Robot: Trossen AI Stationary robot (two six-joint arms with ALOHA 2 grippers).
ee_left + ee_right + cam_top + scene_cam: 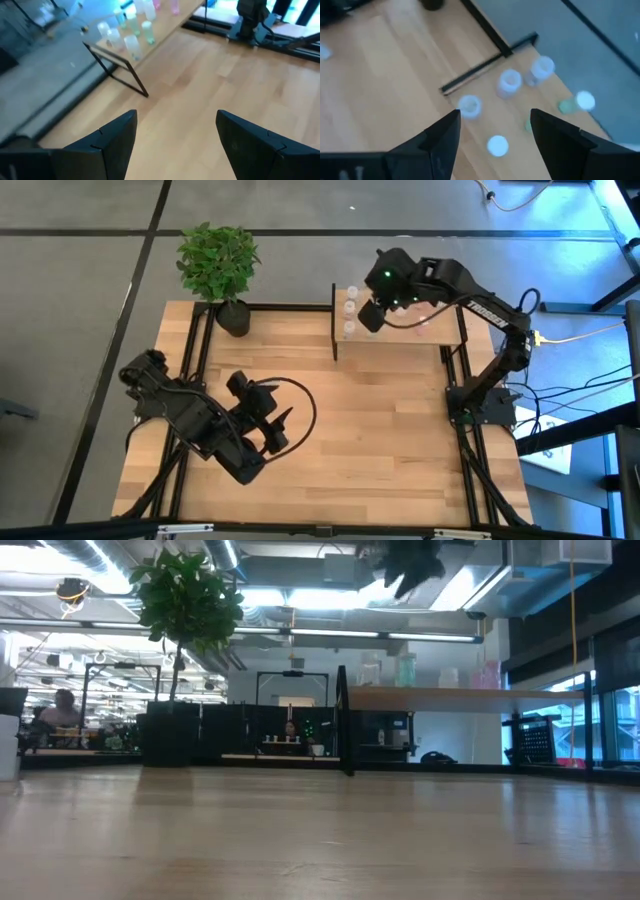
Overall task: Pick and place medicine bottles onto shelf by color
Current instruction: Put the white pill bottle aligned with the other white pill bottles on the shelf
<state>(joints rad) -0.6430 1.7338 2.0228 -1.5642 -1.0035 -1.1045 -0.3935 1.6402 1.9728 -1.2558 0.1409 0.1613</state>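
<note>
The shelf [440, 332] stands at the table's far right. Several medicine bottles [510, 82] stand upright on its top, white-capped ones [350, 306] at its left end and green and pink ones [405, 670] farther right. My right gripper [495, 130] hangs open above the shelf's left end, clear of the bottles, with nothing between its fingers; the low view shows it high over the shelf [410, 565]. My left gripper [175, 135] is open and empty above the table's near left part [275, 425], pointing toward the shelf [130, 60].
A potted plant [220, 265] stands at the table's far left corner. Black frame rails [195, 360] run along the table's edges. Bare wooden tabletop [380, 420] lies between the two arms. A person [62, 710] sits in the room far behind the table.
</note>
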